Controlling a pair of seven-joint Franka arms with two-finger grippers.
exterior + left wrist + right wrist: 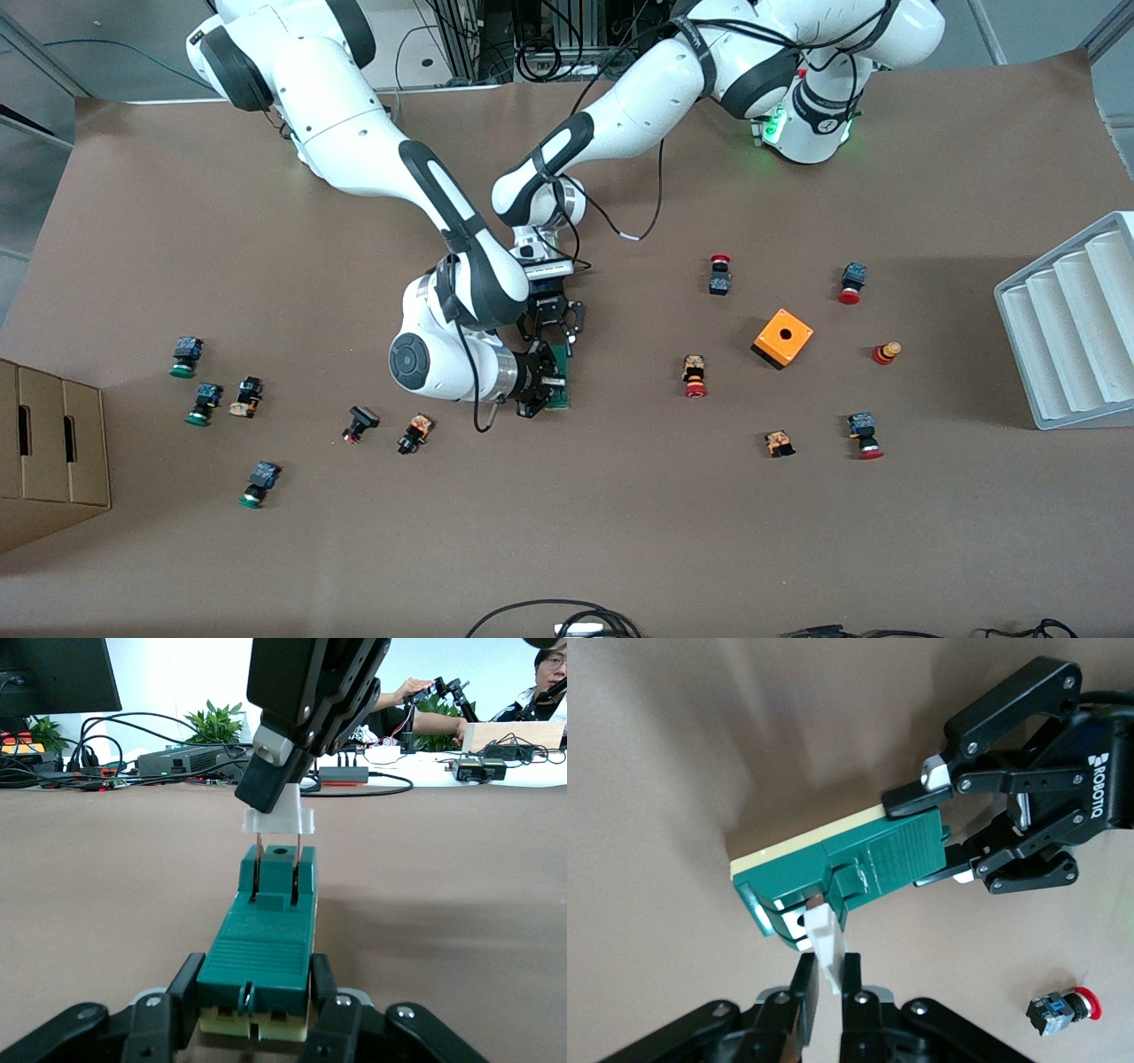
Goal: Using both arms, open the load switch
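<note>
The load switch (pixel 562 394) is a slim dark-green bar (pixel 259 948) with a cream underside, lying on the brown table near its middle. My left gripper (pixel 257 1005) is shut on one end of the green body (pixel 877 859), one finger on each long side. My right gripper (pixel 827 988) is part open around the small white lever (pixel 825 939) at the switch's other end. In the left wrist view the lever (pixel 279 819) stands raised above the body on two thin metal blades. In the front view the left gripper (pixel 556 341) and right gripper (pixel 549 390) meet over the switch and hide most of it.
Push buttons lie scattered toward both ends of the table, one red one (pixel 1063 1008) close by. An orange square box (pixel 783 337) sits toward the left arm's end, with a white slotted rack (pixel 1072 328) at that edge. A cardboard box (pixel 49 452) stands at the right arm's end.
</note>
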